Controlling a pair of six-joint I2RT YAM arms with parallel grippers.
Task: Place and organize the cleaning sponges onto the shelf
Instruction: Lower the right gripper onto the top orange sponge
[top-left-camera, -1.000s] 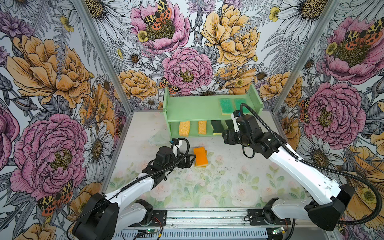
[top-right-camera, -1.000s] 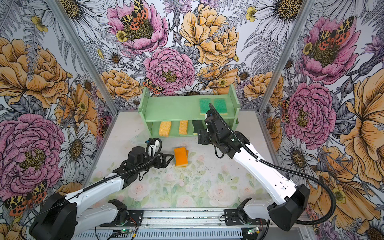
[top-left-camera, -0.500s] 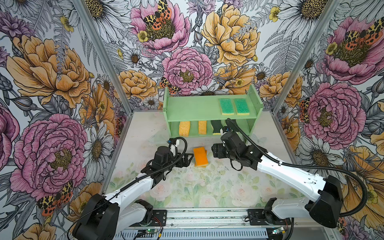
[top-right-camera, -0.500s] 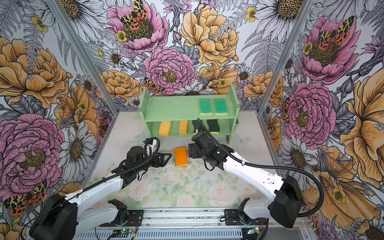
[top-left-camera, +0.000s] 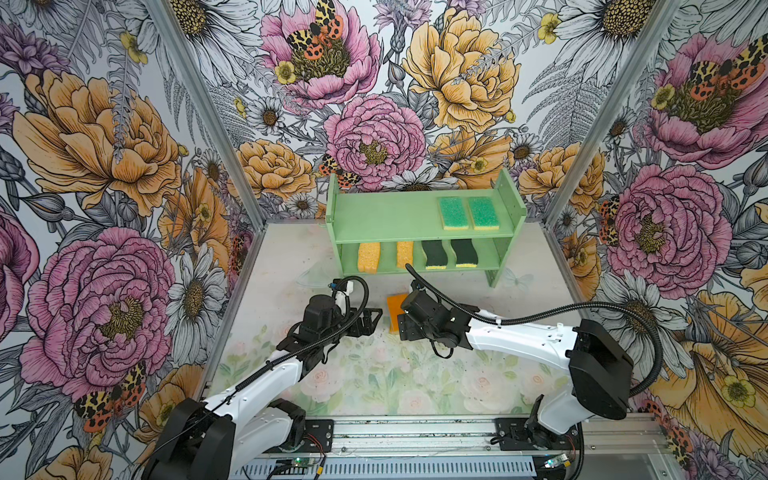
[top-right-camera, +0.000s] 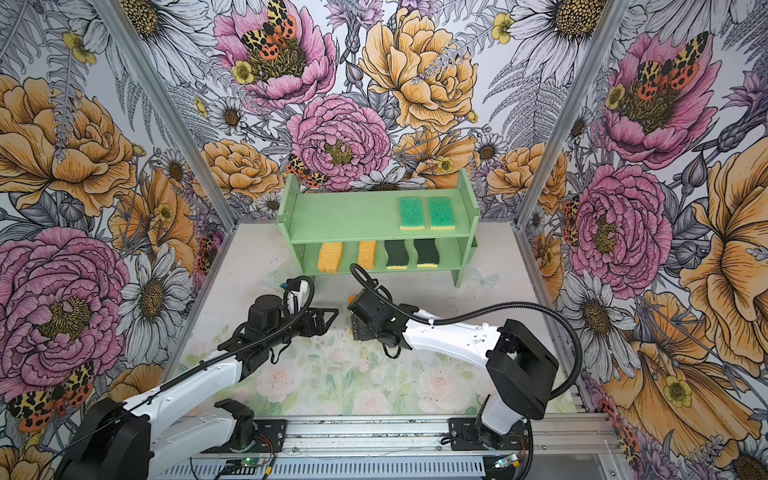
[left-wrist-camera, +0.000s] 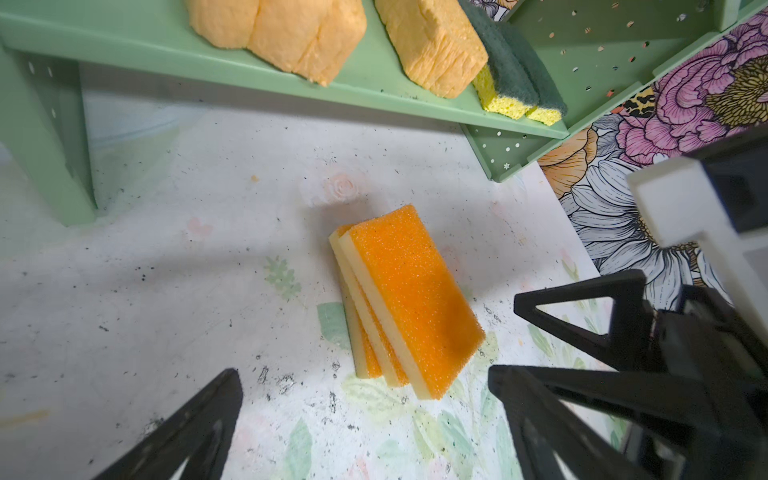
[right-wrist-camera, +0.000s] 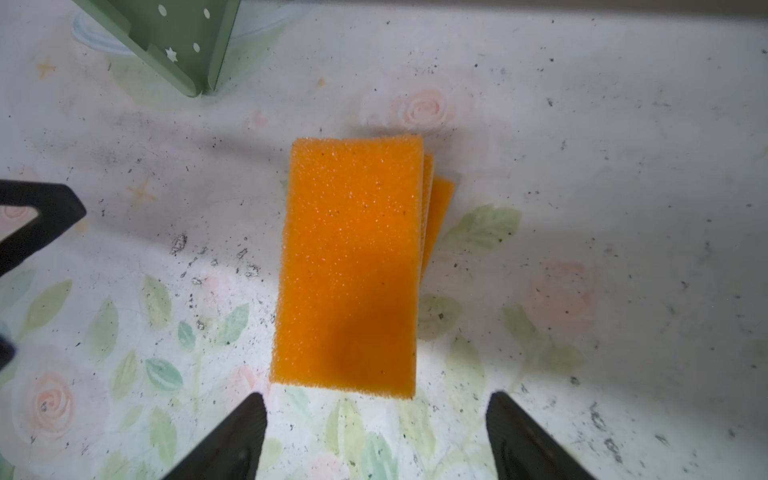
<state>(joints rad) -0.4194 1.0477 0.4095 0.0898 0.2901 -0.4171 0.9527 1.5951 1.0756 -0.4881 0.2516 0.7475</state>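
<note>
Right wrist view is showing the speckled, flower-printed desk (right-wrist-camera: 602, 187). At upper centre of both top views the painted mint shelf (top-left-camera: 386, 216) is carrying six sponges (top-left-camera: 467, 212). The left gripper (top-left-camera: 370, 320) is hanging wide open beside the last batch. The right gripper (right-wrist-camera: 376, 399) is hovering, spread and empty, just short of it: three orange-topped sponges (right-wrist-camera: 353, 257) lying fanned at frame centre. Next, I judge, the jaws are needing to close across the top rectangle's soft foam sides alone.
</note>
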